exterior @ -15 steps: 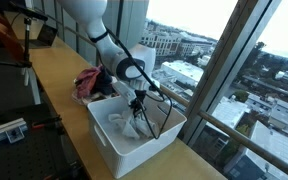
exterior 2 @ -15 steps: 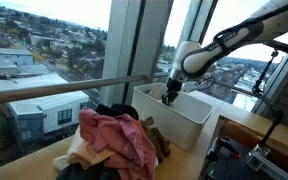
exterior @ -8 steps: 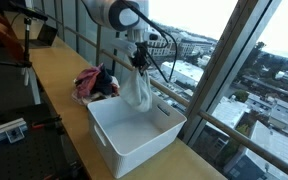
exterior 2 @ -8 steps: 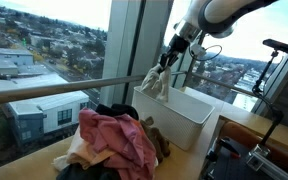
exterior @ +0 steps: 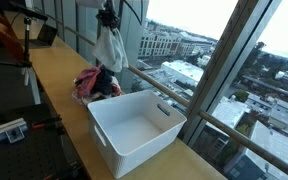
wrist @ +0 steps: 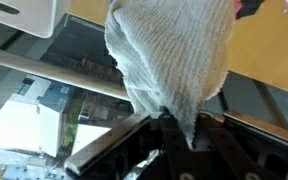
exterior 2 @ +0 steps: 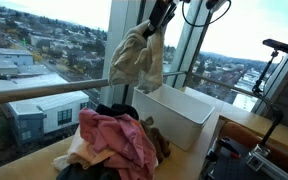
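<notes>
**Wrist view: cloth clamped, now lifted out of the bin**

Wrist view shows the fingers clenched on the gathered top of a pale ribbed cloth. The rest of the cloth hangs free and fills most of that picture.

Change against earlier frames:
- 1.0 s ago the fingers were down inside the white bin, on the cloth lying in it.
- 0.5 s ago the cloth hung just above the bin's far edge.
- Now the arm is higher and has swung sideways. In both exterior views the cloth dangles well above the tabletop and outside the bin's outline.
- The bin now shows only its bare floor.

Position now: in an exterior view the fingers sit near the top edge of the picture. The cloth's lower end is over the pile of clothes, just beside the bin. Cannot tell whether the hem touches the pile.

Pile of clothes, pink garment on top, is unchanged in place across all frames. The bin has not shifted either.
</notes>
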